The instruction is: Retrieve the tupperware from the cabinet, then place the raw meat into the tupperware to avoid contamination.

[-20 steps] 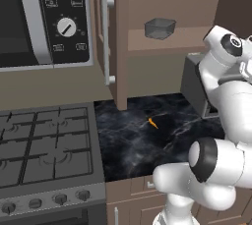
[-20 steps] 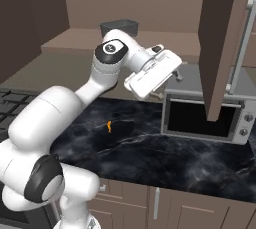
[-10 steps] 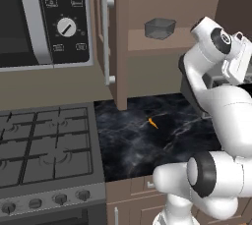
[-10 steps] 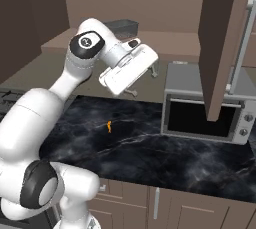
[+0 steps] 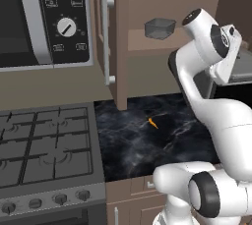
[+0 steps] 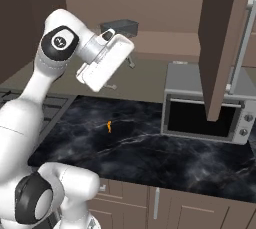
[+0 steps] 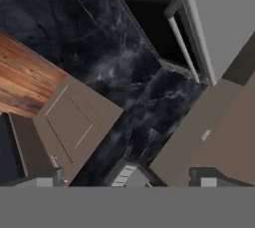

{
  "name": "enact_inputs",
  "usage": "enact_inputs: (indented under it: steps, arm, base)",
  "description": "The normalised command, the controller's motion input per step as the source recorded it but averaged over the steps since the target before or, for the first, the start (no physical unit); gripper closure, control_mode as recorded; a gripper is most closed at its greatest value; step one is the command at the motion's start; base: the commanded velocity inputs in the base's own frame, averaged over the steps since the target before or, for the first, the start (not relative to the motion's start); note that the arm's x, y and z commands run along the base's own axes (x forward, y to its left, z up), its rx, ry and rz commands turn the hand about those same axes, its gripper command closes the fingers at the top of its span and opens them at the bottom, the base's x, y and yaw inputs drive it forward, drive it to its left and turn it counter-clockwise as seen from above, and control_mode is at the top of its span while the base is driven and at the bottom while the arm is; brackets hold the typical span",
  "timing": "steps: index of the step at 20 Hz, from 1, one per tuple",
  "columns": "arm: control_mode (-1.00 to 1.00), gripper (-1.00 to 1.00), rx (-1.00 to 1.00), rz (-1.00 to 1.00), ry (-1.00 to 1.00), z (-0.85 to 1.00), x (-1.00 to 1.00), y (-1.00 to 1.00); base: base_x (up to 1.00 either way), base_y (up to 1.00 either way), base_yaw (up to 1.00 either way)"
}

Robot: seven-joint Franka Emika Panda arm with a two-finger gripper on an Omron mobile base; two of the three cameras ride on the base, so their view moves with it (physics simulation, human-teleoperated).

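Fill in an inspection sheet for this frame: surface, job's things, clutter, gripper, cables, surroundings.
Surface: dark marbled counter, bare apart from the meat.
Job's things: tub upright on the shelf of the cabinet, whose door stands open; meat, a small orange sliver, lies on the counter, apart from everything.
Clutter: nothing seen.
Gripper: gripper raised in front of the shelf, just below the tub, open, holding nothing.
Cables: nothing seen.
Surroundings: toaster oven on the counter at the right, microwave above the gas stove at the left, drawers below the counter edge.
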Motion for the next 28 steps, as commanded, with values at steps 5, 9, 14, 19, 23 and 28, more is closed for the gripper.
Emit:
enact_inputs:
  steps: [5,9,14,19,23,28]
  arm:
    - [-1.0,-1.0,0.03,0.19,-0.28,0.14,0.15,0.46]
    - [-1.0,-1.0,0.07,0.1,-0.27,0.1,0.16,0.03]
    - [-1.0,-1.0,0.09,0.16,-0.2,0.08,0.11,0.19]
    - [-1.0,-1.0,0.07,0.15,-0.07,0.19,0.22,0.36]
    - [-1.0,-1.0,0.01,0.11,-0.03,0.21,0.27,0.46]
    - [-1.0,-1.0,-0.02,0.05,0.0,0.13,0.22,0.42]
  base:
    - [0.0,0.0,0.0]
    - [0.0,0.0,0.0]
    - [0.0,0.0,0.0]
    - [0.0,0.0,0.0]
    - [0.0,0.0,0.0]
    - [0.0,0.0,0.0]
